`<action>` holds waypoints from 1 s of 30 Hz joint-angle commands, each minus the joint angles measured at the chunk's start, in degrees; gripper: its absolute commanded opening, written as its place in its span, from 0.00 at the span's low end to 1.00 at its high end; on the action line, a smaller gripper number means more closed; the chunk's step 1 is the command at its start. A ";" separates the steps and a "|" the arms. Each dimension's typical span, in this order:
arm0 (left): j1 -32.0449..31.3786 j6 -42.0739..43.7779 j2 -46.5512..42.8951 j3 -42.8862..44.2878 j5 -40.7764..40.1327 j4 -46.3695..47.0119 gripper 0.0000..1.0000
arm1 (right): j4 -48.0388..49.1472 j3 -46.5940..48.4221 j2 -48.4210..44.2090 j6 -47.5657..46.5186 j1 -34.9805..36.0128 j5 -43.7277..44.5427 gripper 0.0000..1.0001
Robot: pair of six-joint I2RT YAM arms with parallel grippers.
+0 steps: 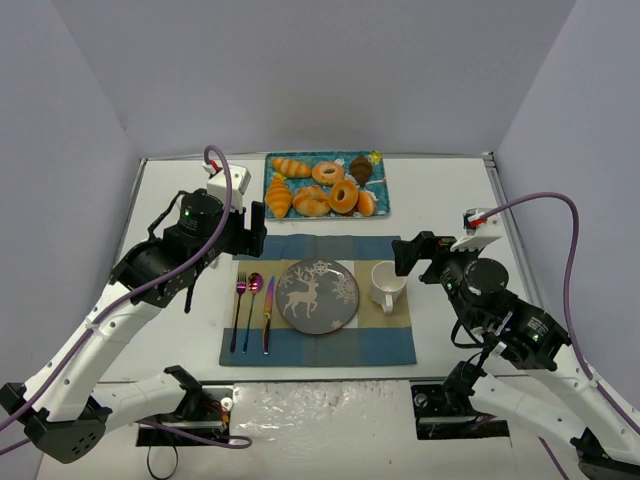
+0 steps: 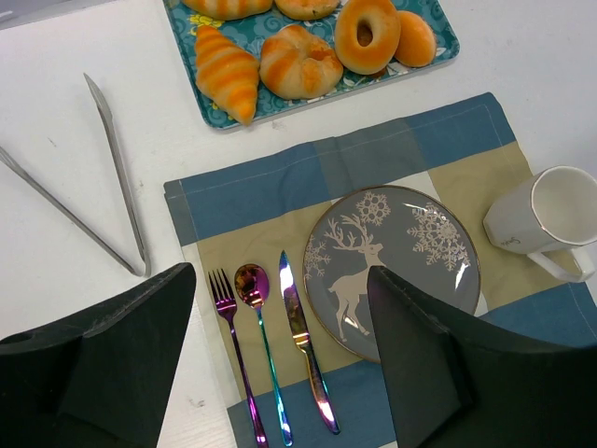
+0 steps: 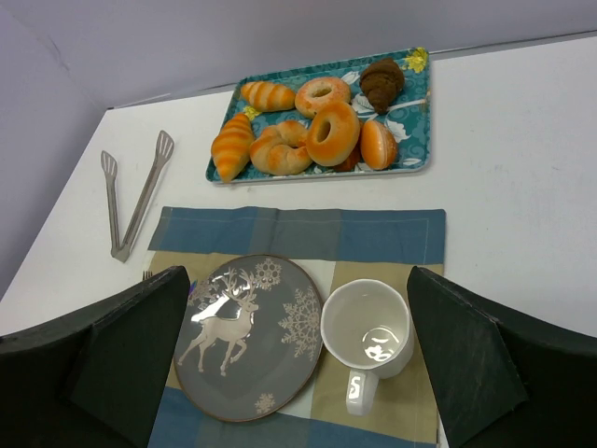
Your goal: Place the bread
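Observation:
Several breads lie on a teal tray (image 1: 380,208) at the back of the table: striped croissants (image 2: 227,73), a knotted roll (image 2: 298,61), a ring-shaped one (image 2: 367,33) and a dark brown croissant (image 3: 379,82). A grey plate with a deer (image 1: 318,295) sits bare on the blue-and-tan placemat (image 1: 318,345). My left gripper (image 1: 252,232) hovers above the mat's left side, over the cutlery, open and holding nothing (image 2: 280,275). My right gripper (image 1: 412,252) hangs over the mug and plate, open and holding nothing (image 3: 298,275).
A white mug (image 1: 385,285) stands right of the plate. A fork (image 2: 227,345), a spoon (image 2: 259,327) and a knife (image 2: 303,341) lie left of it. Metal tongs (image 2: 112,187) rest on the bare table left of the mat. Grey walls enclose the table.

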 commanded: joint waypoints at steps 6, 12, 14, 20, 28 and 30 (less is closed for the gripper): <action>0.28 0.81 -1.29 0.24 -0.32 3.85 0.71 | 3.14 1.01 -0.58 0.05 -0.09 1.97 1.00; 0.28 0.81 -1.27 0.16 -0.49 3.92 0.71 | 3.12 0.80 -0.73 0.12 -0.09 1.89 1.00; 0.40 0.12 -0.83 0.19 -2.65 3.53 0.71 | 3.12 0.71 -0.67 0.18 -0.09 1.80 1.00; 8.01 -5.75 5.01 2.88 -11.04 0.68 0.75 | 3.85 0.61 -0.38 0.12 -0.09 1.61 1.00; 19.91 -10.56 12.09 1.93 -14.86 5.56 0.82 | 6.53 0.01 0.79 0.17 -0.09 -1.03 1.00; 22.68 -10.35 15.41 1.40 -14.88 7.18 0.90 | 6.89 0.01 1.02 0.42 -0.09 -1.62 1.00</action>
